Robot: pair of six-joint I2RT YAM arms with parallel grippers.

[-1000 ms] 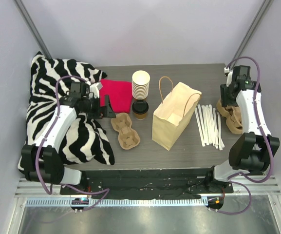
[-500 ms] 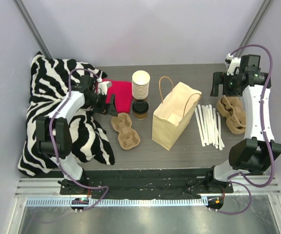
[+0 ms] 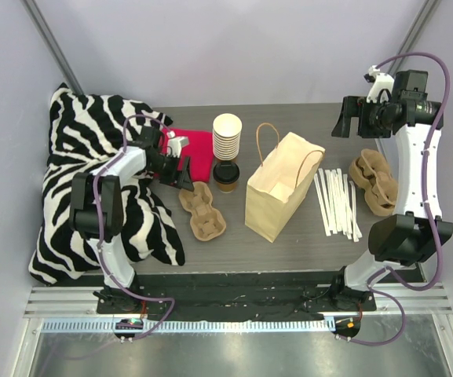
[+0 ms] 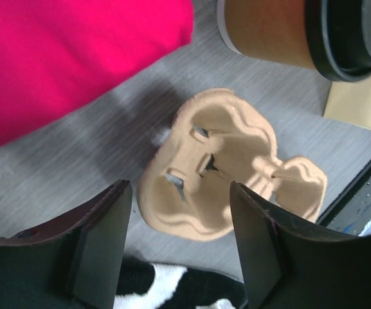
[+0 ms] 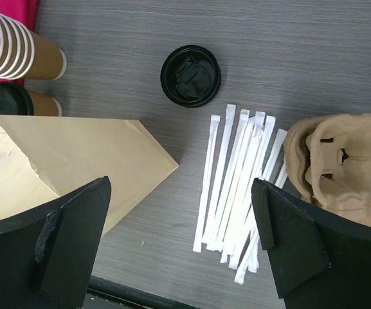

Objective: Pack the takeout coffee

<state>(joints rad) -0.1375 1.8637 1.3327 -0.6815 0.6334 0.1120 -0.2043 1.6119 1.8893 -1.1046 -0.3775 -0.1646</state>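
The takeout coffee (image 3: 226,175), a brown paper cup with a black lid, stands mid-table between the cup stack and the paper bag (image 3: 281,188). It shows at the top right of the left wrist view (image 4: 281,32) and at the left edge of the right wrist view (image 5: 8,102). My left gripper (image 3: 185,174) is open and empty, low over the near-left cup carrier (image 4: 227,167), just left of the coffee. My right gripper (image 3: 344,118) is open and empty, raised high at the back right, looking down on the bag (image 5: 63,167) and the straws (image 5: 236,187).
A stack of cream-white cups (image 3: 227,137) stands behind the coffee. A red cloth (image 3: 191,151) and a zebra cloth (image 3: 93,188) lie left. A loose black lid (image 5: 190,75) lies behind the bag. A second carrier (image 3: 375,181) sits at the right beside the straws (image 3: 336,203).
My left gripper moved down and slightly right at the near-left carrier. My right gripper lifted away from the right carrier and moved up and back.
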